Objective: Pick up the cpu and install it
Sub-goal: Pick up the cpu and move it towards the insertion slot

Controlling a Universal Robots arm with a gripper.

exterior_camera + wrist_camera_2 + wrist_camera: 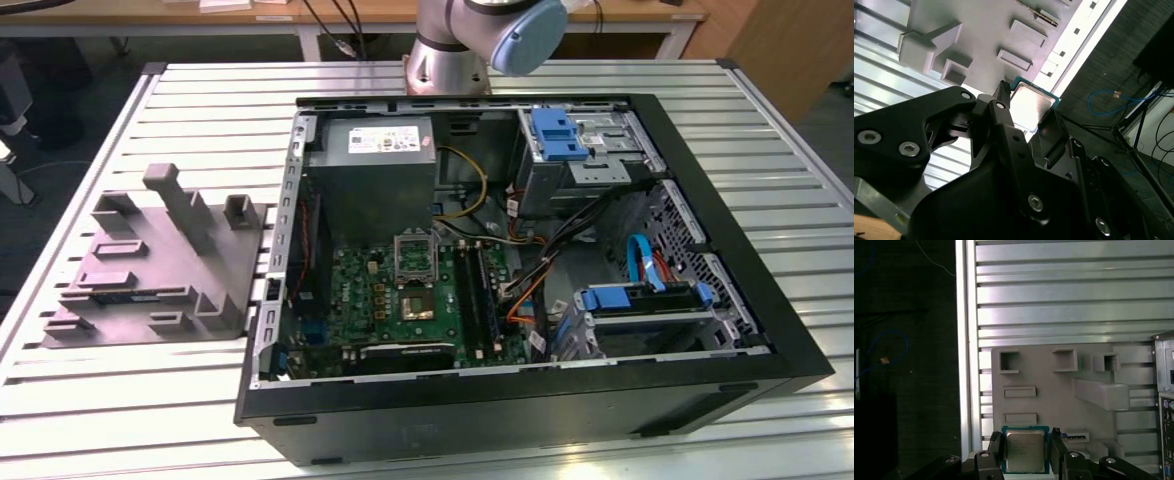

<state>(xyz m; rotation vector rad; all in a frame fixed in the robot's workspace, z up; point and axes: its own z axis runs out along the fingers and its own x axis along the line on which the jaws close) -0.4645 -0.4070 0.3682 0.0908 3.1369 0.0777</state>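
The cpu (pixel 1025 452) is a small square chip with a silvery top and a thin green rim. My gripper (pixel 1025 450) is shut on it, one black finger (pixel 995 449) against each of two opposite edges. In the second wrist view the cpu (pixel 1032 101) hangs between the gripper (pixel 1027 112) fingers, above the edge of the grey moulded tray (pixel 979 30). That tray (pixel 147 270) lies on the slatted table at the exterior view's left. The silver-framed socket (pixel 414 256) sits on the green motherboard (pixel 387 300) inside the open computer case (pixel 534 400).
The arm's base (pixel 447 60) stands behind the case. Inside the case are a grey power supply (pixel 380 150), blue drive brackets (pixel 558 135), loose cables (pixel 574 240) and long black memory sticks (pixel 478 295). Beyond the table edge (pixel 966 340) lies dark floor with a blue cable (pixel 884 347).
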